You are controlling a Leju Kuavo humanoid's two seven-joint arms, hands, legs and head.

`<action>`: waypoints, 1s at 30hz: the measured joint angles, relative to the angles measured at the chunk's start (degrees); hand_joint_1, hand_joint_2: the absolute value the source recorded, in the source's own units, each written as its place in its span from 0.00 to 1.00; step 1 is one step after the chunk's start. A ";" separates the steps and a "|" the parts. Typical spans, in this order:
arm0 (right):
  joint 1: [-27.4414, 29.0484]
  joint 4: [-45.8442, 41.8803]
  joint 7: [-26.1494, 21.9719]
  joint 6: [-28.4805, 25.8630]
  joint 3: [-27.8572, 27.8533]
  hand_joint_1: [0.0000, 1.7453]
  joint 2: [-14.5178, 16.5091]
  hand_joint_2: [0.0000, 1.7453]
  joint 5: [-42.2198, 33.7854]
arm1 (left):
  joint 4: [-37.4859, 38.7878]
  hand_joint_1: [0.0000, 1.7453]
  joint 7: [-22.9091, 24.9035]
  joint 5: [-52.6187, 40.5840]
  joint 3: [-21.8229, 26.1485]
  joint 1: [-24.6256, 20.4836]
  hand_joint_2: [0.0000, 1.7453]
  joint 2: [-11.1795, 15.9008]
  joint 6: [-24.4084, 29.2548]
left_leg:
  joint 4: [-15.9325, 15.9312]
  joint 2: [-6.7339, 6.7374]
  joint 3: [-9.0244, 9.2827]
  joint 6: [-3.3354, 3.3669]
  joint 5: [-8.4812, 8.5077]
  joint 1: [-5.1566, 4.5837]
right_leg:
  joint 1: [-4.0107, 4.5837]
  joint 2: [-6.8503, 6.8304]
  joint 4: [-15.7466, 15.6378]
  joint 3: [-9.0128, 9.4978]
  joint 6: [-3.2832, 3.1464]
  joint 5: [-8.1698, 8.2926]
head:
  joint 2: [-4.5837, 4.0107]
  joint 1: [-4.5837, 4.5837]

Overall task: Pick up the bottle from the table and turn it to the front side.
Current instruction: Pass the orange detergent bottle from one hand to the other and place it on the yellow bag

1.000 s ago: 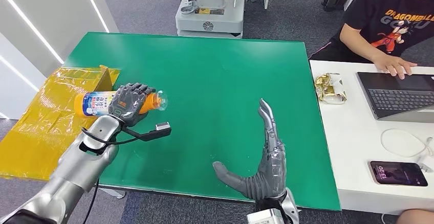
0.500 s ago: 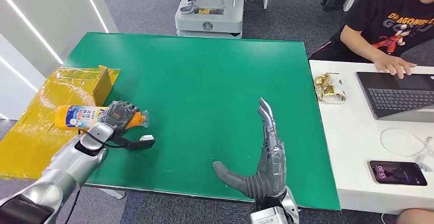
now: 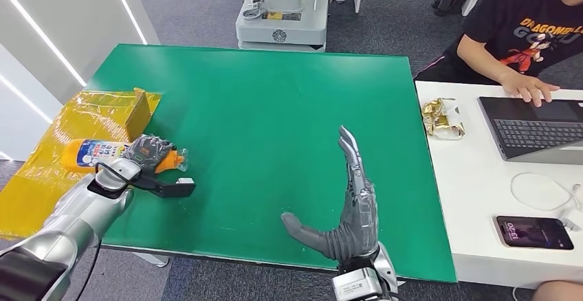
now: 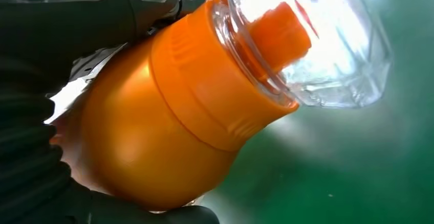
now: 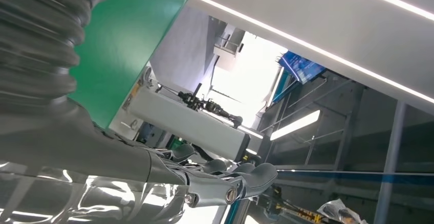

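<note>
Left hand (image 3: 148, 153): clamped on bottle (image 3: 96, 153), nine o'clock.
Right hand (image 3: 347, 205): released, six o'clock.
Bottle: probably light, stiff, slick; grip near the neck.

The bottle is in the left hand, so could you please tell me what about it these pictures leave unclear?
- Label text: in the head view the fine print on the bottle label is too small to read.
- Upper body: the left hand covers it.
- Base and label: in the left wrist view they are cut off by the picture's edge and the dark fingers.
- Clear cap: washed out by glare.
</note>
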 joint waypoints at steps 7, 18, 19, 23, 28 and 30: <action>-0.05 0.22 -0.05 -0.23 0.02 0.00 0.00 1.00 0.00 | 1.74 0.00 0.39 1.07 0.00 -1.13 1.00 -0.05 -1.42 | -0.02 0.00 0.01 -0.01 0.01 0.00 | 0.00 0.00 0.02 -0.01 -0.01 0.00 | 0.00 -0.01; -0.36 0.71 -0.01 0.97 0.02 0.00 0.00 1.00 -0.10 | 2.57 0.00 -0.10 3.53 0.05 -1.07 1.00 0.94 -1.93 | -0.07 0.01 0.05 -0.03 0.02 0.00 | 0.00 0.01 0.04 0.02 -0.01 0.00 | 0.00 -0.01; -0.40 0.83 0.04 1.10 0.02 0.00 0.00 1.00 -0.18 | 2.58 0.00 -0.38 4.00 0.09 -0.98 1.00 1.14 -1.86 | -0.08 0.01 0.06 -0.04 0.02 0.00 | 0.00 0.01 0.04 0.02 -0.02 0.00 | 0.00 -0.01; -0.42 1.21 0.34 1.21 0.01 0.00 0.00 1.00 -0.43 | 2.57 0.00 -0.66 6.42 0.91 0.10 1.00 1.87 0.93 | -0.11 0.02 0.11 -0.04 0.02 -0.01 | -0.01 0.02 0.04 0.03 -0.03 -0.01 | 0.00 -0.01; -0.38 1.33 0.42 1.24 0.01 0.00 0.00 1.00 -0.29 | 1.60 0.00 -0.60 8.99 2.59 2.42 1.00 2.81 5.19 | -0.13 0.02 0.12 -0.05 0.02 -0.01 | -0.01 0.03 0.04 0.01 -0.05 -0.02 | 0.00 -0.01; -0.38 1.37 0.45 1.30 -0.01 0.00 0.00 1.00 -0.10 | 0.41 0.00 -0.61 9.67 3.31 3.43 1.00 3.47 5.00 | -0.14 0.03 0.12 -0.06 0.03 0.00 | 0.00 0.03 0.04 0.01 -0.05 -0.02 | 0.00 0.00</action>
